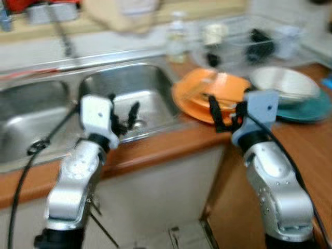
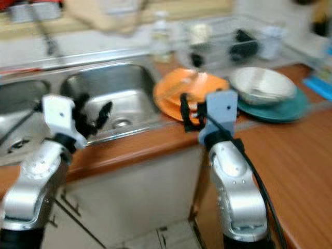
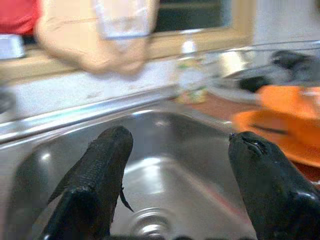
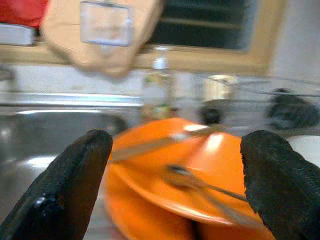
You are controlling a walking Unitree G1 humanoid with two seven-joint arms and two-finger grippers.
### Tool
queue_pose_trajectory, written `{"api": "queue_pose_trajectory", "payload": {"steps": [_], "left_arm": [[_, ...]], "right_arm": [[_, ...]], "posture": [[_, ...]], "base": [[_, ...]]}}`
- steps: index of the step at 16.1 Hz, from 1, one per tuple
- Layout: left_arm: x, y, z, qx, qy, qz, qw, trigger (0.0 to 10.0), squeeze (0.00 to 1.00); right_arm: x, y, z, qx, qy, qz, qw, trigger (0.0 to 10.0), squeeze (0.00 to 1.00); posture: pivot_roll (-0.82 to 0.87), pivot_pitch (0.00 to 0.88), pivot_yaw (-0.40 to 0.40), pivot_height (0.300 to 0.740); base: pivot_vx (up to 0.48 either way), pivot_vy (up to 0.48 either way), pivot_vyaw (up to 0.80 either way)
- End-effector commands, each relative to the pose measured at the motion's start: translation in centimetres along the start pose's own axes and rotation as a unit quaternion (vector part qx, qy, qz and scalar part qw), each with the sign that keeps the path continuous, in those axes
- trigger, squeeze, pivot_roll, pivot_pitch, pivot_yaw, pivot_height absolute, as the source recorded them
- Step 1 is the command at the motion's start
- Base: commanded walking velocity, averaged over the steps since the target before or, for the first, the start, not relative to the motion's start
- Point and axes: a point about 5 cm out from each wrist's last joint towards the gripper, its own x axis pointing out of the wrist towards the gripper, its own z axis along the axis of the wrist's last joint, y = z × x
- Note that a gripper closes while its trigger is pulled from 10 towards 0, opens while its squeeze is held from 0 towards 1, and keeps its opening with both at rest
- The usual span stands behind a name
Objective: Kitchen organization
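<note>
The picture is a bit blurry. On the left is a shiny metal sink (image 1: 129,88) with 2 bowls. The left gripper (image 1: 124,116) hangs over the right bowl, its 2 black fingers wide apart and holding nothing. Next comes a brown counter (image 1: 306,150). Orange plates (image 1: 207,96) sit on it just beside the sink, with a spoon or fork lying on top. The right gripper (image 1: 225,113) is at the near edge of the orange plates, fingers wide apart, empty too. Further right, a white bowl (image 1: 285,83) rests on a teal plate (image 1: 306,111). Behind them stands a dish rack (image 1: 249,41).
</note>
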Motion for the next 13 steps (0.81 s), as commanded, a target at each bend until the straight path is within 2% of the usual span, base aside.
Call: {"api": "queue_pose_trajectory", "payload": {"steps": [1,4,7,8,11,12,13], "left_arm": [[0.4,-0.7,0.2,-0.007,-0.002,-0.023,1.0,10.0,0.0],[0.3,-1.0,0.4,-0.015,-0.004,-0.032,0.999,10.0,0.0],[0.2,-1.5,0.6,-0.051,-0.006,-0.061,0.997,10.0,0.0],[0.1,-2.0,0.9,-0.067,-0.012,-0.088,0.994,10.0,0.0],[0.1,-2.5,1.0,-0.065,-0.011,-0.115,0.991,10.0,0.0],[0.6,-2.8,1.0,-0.071,-0.009,-0.132,0.989,10.0,0.24],[1.0,-2.8,1.2,-0.072,-0.011,-0.139,0.988,10.0,0.71]], "right_arm": [[-0.1,-0.9,0.7,-0.006,-0.007,-0.018,1.0,10.0,0.0],[-0.1,-1.1,1.1,0.002,-0.01,-0.021,1.0,10.0,0.0],[0.0,-0.8,1.4,0.01,-0.011,-0.009,1.0,10.0,0.0],[0.1,-0.9,1.6,0.006,-0.012,-0.009,1.0,10.0,0.0],[0.2,-1.3,1.8,0.002,-0.008,-0.014,1.0,10.0,0.0],[0.3,-1.5,1.8,0.004,-0.003,0.001,1.0,10.0,0.0],[0.3,-1.6,1.9,0.0,-0.004,0.006,1.0,10.0,0.0]], "posture": [[-0.03,0.0,0.062,0.74],[-0.02,0.0,0.06,0.74],[-0.02,0.0,0.059,0.74],[-0.02,0.0,0.059,0.74],[-0.02,0.0,0.062,0.74],[-0.03,0.0,0.064,0.74],[-0.03,0.0,0.065,0.74]], "base": [[0.334,0.0,0.0],[0.208,0.0,0.0],[0.0,0.0,0.0],[0.0,0.0,0.0],[0.0,0.0,0.0],[0.0,0.0,0.0],[0.0,0.0,0.0]]}}
